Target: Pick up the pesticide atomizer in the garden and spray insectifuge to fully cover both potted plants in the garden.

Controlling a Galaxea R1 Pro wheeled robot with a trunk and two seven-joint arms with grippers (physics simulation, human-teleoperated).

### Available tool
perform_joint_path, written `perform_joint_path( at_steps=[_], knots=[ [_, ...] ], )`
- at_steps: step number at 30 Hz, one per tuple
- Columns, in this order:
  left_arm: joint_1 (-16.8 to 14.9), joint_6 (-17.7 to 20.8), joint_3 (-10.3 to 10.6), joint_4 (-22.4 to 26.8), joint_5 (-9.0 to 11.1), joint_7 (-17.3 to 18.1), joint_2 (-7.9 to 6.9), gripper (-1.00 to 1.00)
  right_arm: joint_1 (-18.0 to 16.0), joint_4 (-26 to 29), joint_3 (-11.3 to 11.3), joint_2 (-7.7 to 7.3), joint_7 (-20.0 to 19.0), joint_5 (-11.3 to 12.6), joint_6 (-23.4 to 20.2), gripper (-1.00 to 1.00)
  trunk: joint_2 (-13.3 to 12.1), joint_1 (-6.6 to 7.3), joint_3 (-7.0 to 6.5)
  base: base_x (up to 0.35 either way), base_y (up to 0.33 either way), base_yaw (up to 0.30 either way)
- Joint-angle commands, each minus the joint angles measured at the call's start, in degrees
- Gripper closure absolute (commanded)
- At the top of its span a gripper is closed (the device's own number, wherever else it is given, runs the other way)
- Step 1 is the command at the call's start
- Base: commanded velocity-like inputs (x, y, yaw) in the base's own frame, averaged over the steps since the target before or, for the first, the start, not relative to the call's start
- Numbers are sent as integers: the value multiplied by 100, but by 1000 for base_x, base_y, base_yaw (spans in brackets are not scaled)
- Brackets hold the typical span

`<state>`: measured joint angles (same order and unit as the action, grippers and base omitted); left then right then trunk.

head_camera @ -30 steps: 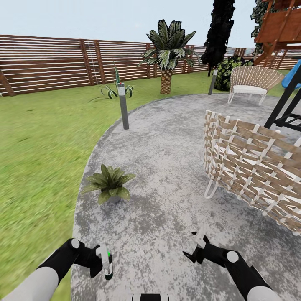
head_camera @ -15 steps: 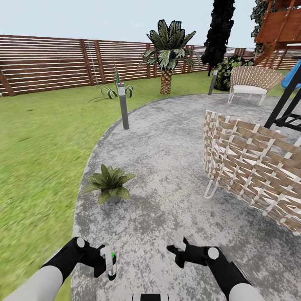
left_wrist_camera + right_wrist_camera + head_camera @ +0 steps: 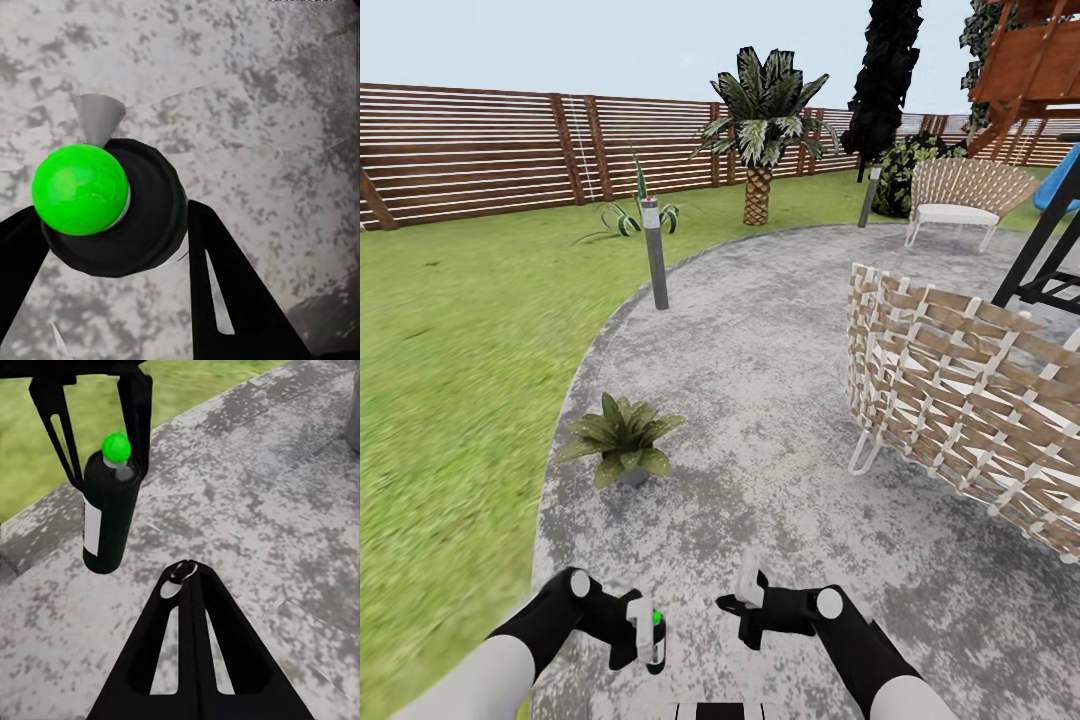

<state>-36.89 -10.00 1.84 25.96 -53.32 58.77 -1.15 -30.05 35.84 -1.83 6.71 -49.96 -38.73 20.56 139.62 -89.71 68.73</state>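
Observation:
The pesticide atomizer (image 3: 656, 641) is a dark bottle with a bright green top, a white label and a grey nozzle (image 3: 97, 116). It hangs upright over the grey patio, and my left gripper (image 3: 643, 640) is shut on its upper body. In the left wrist view the black fingers (image 3: 225, 285) flank the atomizer (image 3: 142, 214). My right gripper (image 3: 746, 608) is shut and empty, a short way to the right of the bottle. The right wrist view shows the atomizer (image 3: 109, 517) held beyond the right gripper (image 3: 186, 574). One potted plant (image 3: 622, 437) stands ahead on the patio's left edge.
A woven chair (image 3: 970, 400) stands close on the right and another (image 3: 960, 200) further back. A grey lamp post (image 3: 655, 255) rises at the patio's edge. A palm (image 3: 760, 130) and a spiky plant (image 3: 628, 218) stand before the slat fence (image 3: 470, 150). Lawn lies to the left.
Both arms have moved inward. The left gripper carried the atomizer to the right, and the right gripper moved left, closing much of the gap to the bottle.

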Motion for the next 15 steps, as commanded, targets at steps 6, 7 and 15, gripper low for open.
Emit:
perform_joint_path(
  at_steps=[6,7,15],
  knots=[
    [-2,-73,59,13,-34,11,296,100,-1,2,13,-6,-5,-51,28,100,2,1,4,0,0,0],
    [-2,-73,61,16,-35,11,354,100,-1,2,14,-9,-5,-49,30,100,2,1,4,0,0,0],
    [-11,-72,57,54,-32,-17,575,100,-1,-14,16,-12,1,-52,36,100,2,1,4,0,0,0]
  ],
)
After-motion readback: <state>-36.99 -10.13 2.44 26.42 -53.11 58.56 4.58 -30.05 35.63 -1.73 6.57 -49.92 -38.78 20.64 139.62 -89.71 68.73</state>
